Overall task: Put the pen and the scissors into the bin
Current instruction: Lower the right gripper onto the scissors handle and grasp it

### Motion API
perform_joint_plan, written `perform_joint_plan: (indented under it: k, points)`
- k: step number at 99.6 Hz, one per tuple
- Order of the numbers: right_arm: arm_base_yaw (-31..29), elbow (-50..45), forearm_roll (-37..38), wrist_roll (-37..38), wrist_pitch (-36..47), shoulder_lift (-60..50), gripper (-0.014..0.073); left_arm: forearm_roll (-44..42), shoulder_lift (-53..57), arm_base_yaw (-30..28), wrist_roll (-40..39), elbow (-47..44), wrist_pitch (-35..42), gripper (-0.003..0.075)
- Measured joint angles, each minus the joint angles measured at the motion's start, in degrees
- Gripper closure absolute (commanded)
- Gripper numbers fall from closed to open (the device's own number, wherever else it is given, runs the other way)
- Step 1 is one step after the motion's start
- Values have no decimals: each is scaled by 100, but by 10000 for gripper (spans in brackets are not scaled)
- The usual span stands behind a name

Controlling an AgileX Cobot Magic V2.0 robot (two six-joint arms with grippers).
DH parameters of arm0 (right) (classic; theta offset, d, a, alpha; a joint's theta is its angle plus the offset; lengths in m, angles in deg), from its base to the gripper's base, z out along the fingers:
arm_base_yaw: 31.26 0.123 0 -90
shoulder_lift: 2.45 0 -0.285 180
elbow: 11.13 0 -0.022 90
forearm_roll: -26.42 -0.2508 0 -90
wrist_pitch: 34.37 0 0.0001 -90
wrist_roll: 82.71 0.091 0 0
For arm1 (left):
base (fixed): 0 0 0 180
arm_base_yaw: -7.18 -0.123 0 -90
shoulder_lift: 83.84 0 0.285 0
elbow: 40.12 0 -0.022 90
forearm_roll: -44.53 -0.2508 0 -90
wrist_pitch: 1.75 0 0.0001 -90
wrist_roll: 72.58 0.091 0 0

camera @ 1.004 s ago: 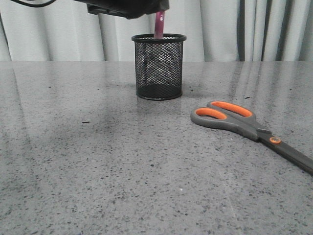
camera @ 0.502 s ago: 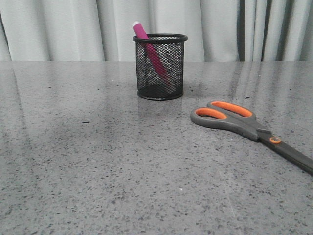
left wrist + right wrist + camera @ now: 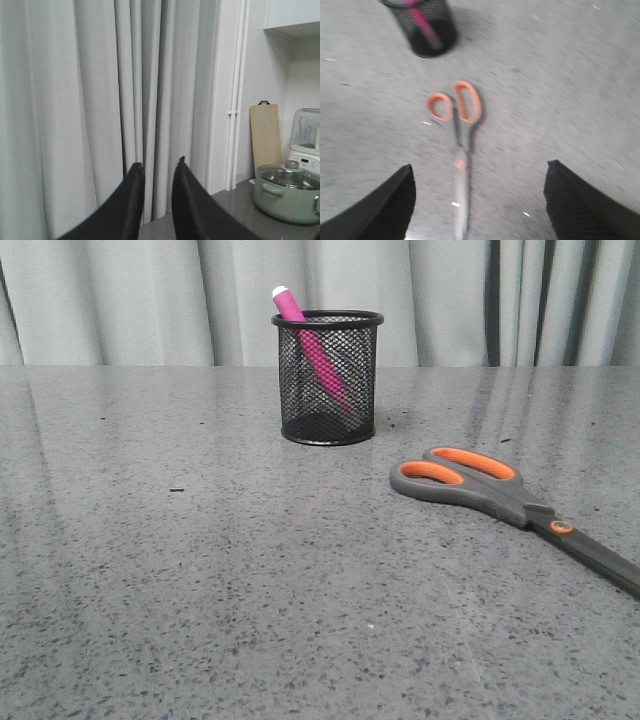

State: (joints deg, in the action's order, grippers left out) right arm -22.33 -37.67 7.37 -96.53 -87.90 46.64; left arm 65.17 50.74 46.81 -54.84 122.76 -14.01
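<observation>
The magenta pen [image 3: 310, 345] stands leaning inside the black mesh bin [image 3: 362, 380] at the back middle of the table, its whitish cap over the left rim. The scissors [image 3: 500, 495] lie flat on the table to the right of the bin, handles toward it. Neither gripper shows in the front view. My left gripper [image 3: 158, 167] is raised and faces the curtain, jaws a little apart and empty. My right gripper [image 3: 479, 169] is wide open above the scissors [image 3: 461, 130], whose blades run between the fingers; the bin [image 3: 445, 30] with the pen [image 3: 422, 20] lies beyond.
Grey curtains [image 3: 120, 300] hang behind the speckled grey table [image 3: 200, 590]. The left wrist view shows a green lidded pot [image 3: 287, 192], a wooden board [image 3: 265, 135] and a blender [image 3: 306, 132] on a counter off to the side.
A second ago my left gripper held the pen upright over the bin. It has let go and left the front view; the pen now leans in the bin.
</observation>
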Motion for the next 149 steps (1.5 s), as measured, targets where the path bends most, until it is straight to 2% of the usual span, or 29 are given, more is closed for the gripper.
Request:
perform_joint_plan:
  k: [15,34,64,81,102,140,145,149]
  points:
    - [487,800,-163,-89,-449,1057,196,-30,1478,0,13,-917,9,634]
    - [1221,1041,125,189,-491,2282,199,-179,2671,0,26,-1545,-101,693]
    - [2001,1063,1136,1140,-304,3346,189,-236,2779,0,30,-1604,-840,693]
    - [2086,1077,1246,1222,-159,3791,113,-247,2779,0,30,-1604,-888,693]
    - [2086,1077,1698,1571,-116,4196,110,-199,2779,0,-2,-1604,-925,692]
    - [2086,1176,1960,1950,-18,4793,118,-8,2779,0,-2,-1604,-1082,692]
    - [2086,1198,1979,1998,-51,4833,148,-8,2779,0,-2,-1604,-1082,692]
    - [2086,1221,2004,2040,-81,4863,209,-8,2779,0,-2,-1604,-1084,692]
